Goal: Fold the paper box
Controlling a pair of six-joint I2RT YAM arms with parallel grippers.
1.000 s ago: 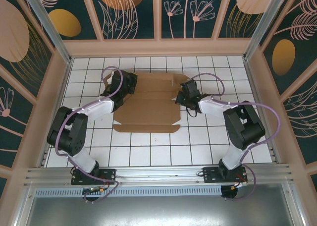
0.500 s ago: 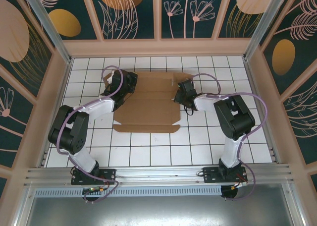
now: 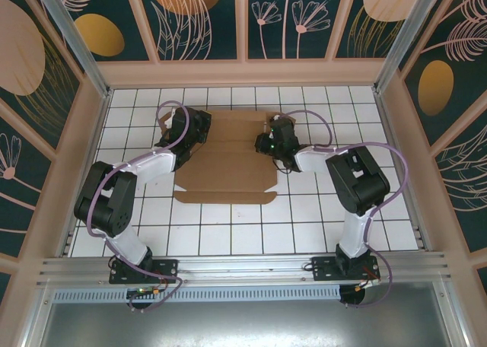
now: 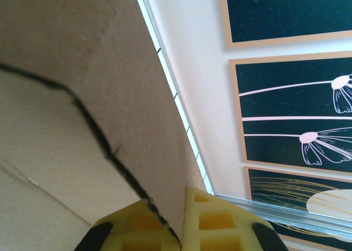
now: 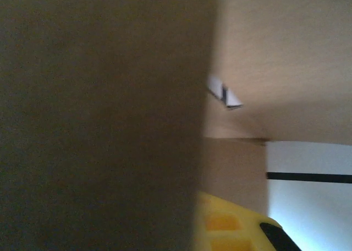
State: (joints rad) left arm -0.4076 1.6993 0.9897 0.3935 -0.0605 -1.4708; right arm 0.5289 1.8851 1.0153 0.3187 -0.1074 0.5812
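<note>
The paper box [image 3: 224, 168] lies as a brown cardboard sheet with flaps on the white tiled floor between both arms. At the sheet's left back edge, my left gripper [image 3: 195, 134] holds a flap; in the left wrist view its yellow fingers [image 4: 220, 223] are shut on the cardboard [image 4: 82, 97]. My right gripper [image 3: 268, 143] sits over the sheet's right back part. In the right wrist view a dark cardboard flap [image 5: 110, 124] stands against the inner side of one yellow finger [image 5: 231, 223] and hides the other finger.
The tiled floor [image 3: 228, 225] is walled by a peach frame with dark floral panels [image 3: 205, 20] at the back and sides. An aluminium rail [image 3: 243, 267] carries both arm bases at the near edge.
My right gripper has moved left and slightly toward the back, over the box's right edge, taking the flap inward. The left arm has stayed put.
</note>
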